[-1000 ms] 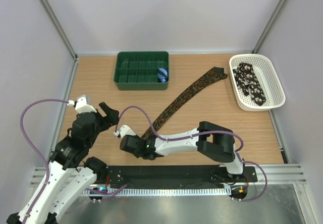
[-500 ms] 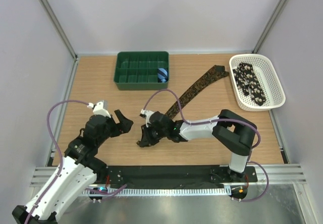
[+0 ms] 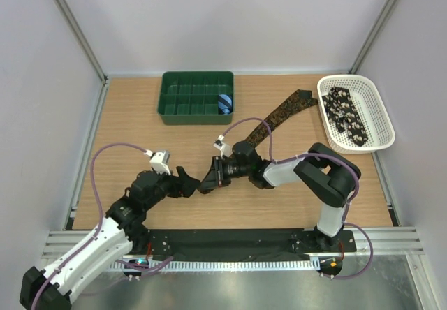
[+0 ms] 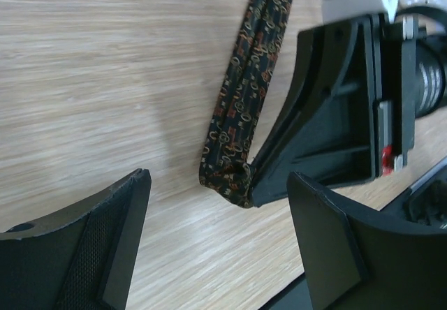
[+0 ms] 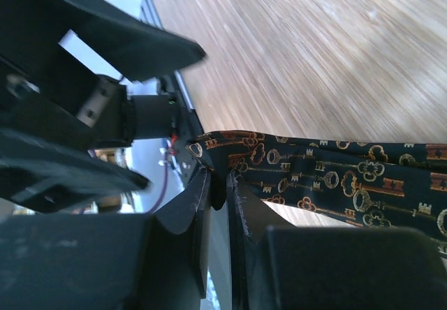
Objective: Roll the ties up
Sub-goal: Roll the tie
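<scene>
A dark brown tie with a tan-orange pattern lies slanted across the table, its wide end near the basket. My right gripper is shut on the tie's narrow end, pinched between the jaws. Just left of that end, my left gripper stands open and holds nothing. In the left wrist view the folded tie end is held up off the wood ahead of the left gripper, with the right gripper against it. A second tie, black with pale spots, lies in the basket.
A white basket stands at the back right. A green compartment tray at the back holds a small blue roll. A black mounting rail runs along the near edge.
My right gripper has carried the tie's narrow end away from the near edge, up and to the right. My left arm has swung right, bringing its open gripper close to that end.
</scene>
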{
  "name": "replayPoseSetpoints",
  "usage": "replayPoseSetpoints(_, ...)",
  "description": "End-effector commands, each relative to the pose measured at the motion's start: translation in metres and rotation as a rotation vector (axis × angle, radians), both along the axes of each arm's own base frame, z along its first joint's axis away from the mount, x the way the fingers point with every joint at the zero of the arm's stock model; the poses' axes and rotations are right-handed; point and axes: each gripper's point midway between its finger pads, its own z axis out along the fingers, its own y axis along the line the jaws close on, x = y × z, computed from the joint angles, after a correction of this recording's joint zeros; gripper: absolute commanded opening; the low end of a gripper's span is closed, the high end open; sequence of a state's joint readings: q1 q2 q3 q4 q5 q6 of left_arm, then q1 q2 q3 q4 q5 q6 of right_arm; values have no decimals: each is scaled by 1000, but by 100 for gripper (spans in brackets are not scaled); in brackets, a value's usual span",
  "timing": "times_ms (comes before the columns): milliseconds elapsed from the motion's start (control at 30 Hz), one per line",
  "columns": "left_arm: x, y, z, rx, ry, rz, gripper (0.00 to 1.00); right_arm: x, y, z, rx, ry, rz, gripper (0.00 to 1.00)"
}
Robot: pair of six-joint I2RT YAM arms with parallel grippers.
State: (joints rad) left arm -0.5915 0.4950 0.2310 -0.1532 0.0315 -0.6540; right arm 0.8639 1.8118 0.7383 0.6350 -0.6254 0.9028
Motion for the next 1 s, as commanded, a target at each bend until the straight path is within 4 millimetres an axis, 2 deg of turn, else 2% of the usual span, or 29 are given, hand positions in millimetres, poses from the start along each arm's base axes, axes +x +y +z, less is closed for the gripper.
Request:
replayPoseSetpoints(0, 8, -18, 25, -6, -170, -79, 83, 2, 0, 9, 73, 26, 22, 11)
replayPoseSetpoints(200, 13, -20, 15, 120, -203, -120, 83, 7, -10, -9, 38, 54, 16, 10)
replayPoseSetpoints(300, 10, -29, 12, 138, -201, -172, 83, 8, -15, -16, 17, 54, 13, 10)
replayPoseSetpoints(500, 6, -40, 6, 179, -191, -222, 82, 13, -30, -43, -151, 31, -3, 9)
replayPoseSetpoints(667, 3, -47, -3, 217, -163, -258, 81, 17, -34, -51, -199, 5, -9, 8)
replayPoseSetpoints(967, 6, -57, -13, 333, -118, -303, 78, 22, -33, -47, -222, -27, 0, 8)
